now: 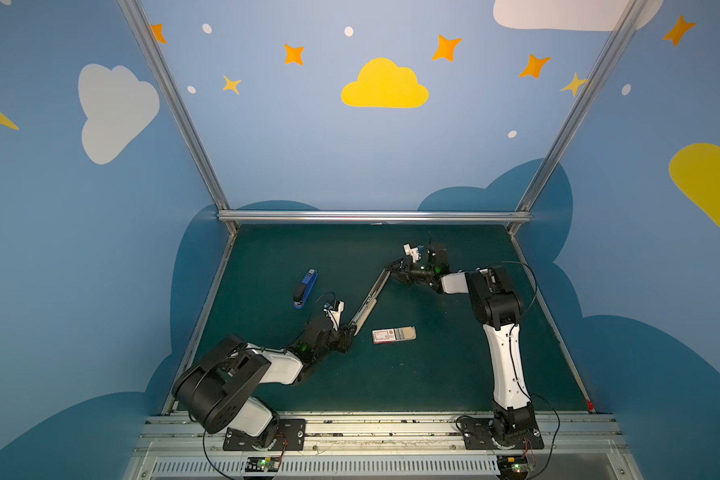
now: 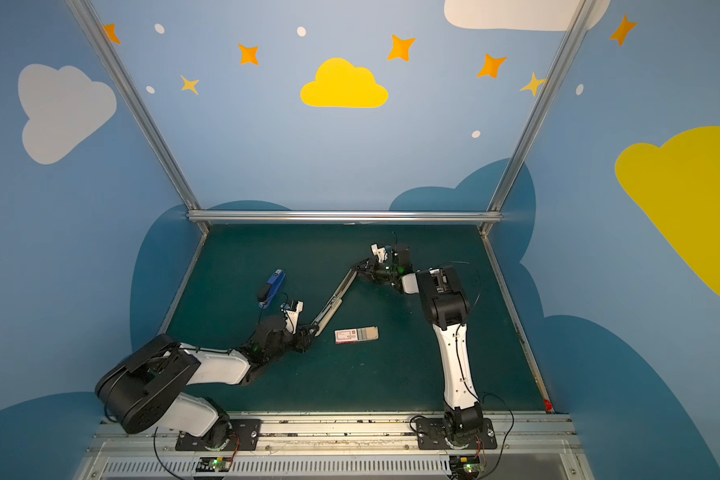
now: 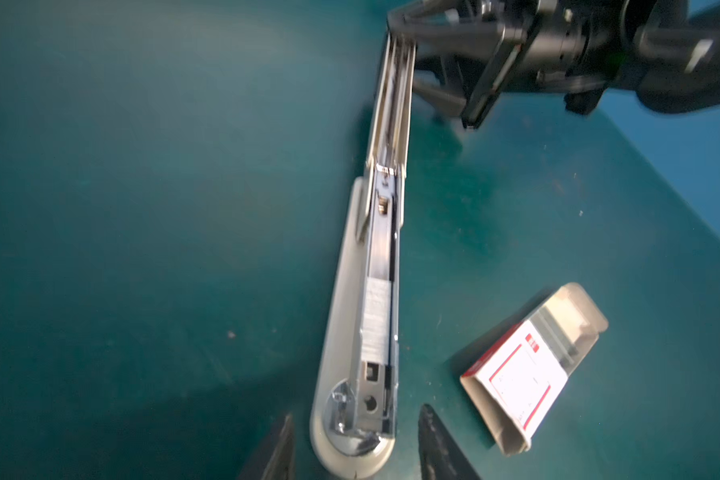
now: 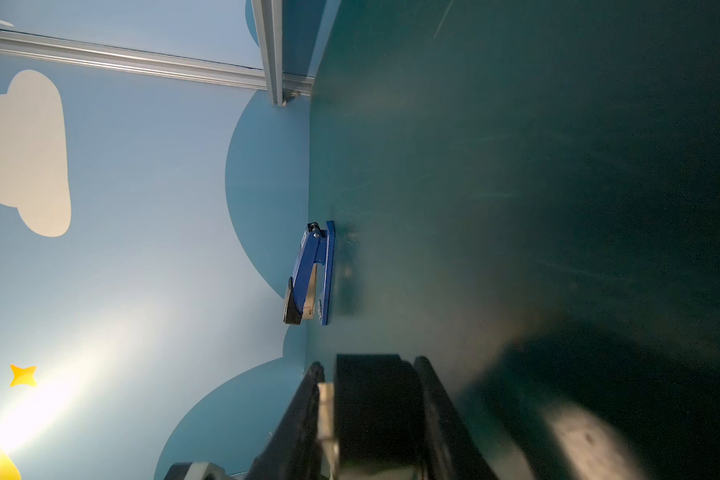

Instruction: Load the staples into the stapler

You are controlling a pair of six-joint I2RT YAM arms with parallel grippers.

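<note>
A long beige stapler [image 1: 368, 301] [image 2: 333, 301] lies swung open on the green mat, its metal channel [image 3: 381, 249] facing up. A silvery strip [image 3: 375, 320] that looks like staples rests in the channel. My right gripper [image 1: 393, 268] [image 4: 368, 363] is shut on the far end of the stapler's raised top arm [image 3: 395, 83]. At the rounded base end my left gripper [image 1: 352, 330] [image 3: 356, 411] stands open, one finger on each side with a gap. The white-and-red box [image 1: 393, 334] [image 3: 516, 382] lies beside it, beige tray slid out, grey staples [image 3: 558, 336] showing.
A blue stapler [image 1: 305, 289] [image 2: 272, 286] [image 4: 310, 274] with a black tip stands closed on the mat to the left, behind the left wrist. Aluminium frame rails [image 1: 375, 216] border the mat at the back and sides.
</note>
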